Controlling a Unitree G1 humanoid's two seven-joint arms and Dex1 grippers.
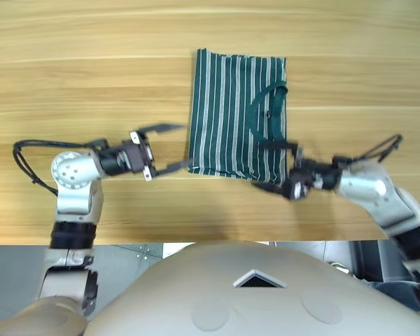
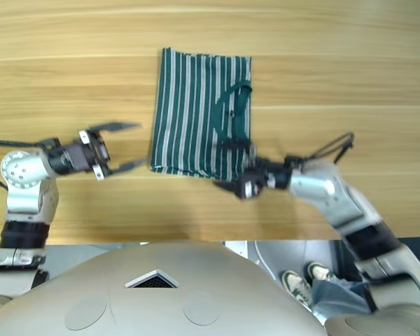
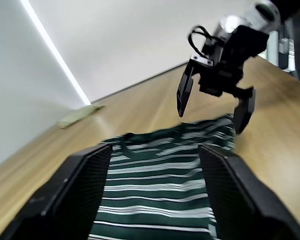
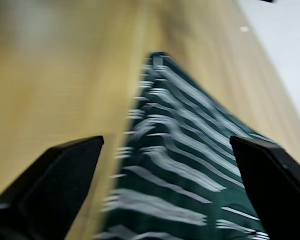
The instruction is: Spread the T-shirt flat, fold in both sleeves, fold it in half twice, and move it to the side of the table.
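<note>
we see the folded striped t-shirt [image 1: 227,112] on the wooden table [image 1: 70,63]; our left gripper [image 1: 183,145] is wide at its left edge, and our right gripper [image 1: 259,164] is wide astride its near right corner.

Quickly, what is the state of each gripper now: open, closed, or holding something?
Left gripper: open, holding nothing, at the T-shirt's edge.
Right gripper: open, holding nothing, at the T-shirt's opposite edge.

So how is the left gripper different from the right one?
The left gripper sits at the shirt's left edge, fingers mostly over bare table. The right gripper sits at its near right corner, one finger over the cloth. Both are open, point at the shirt and hold nothing.
</note>
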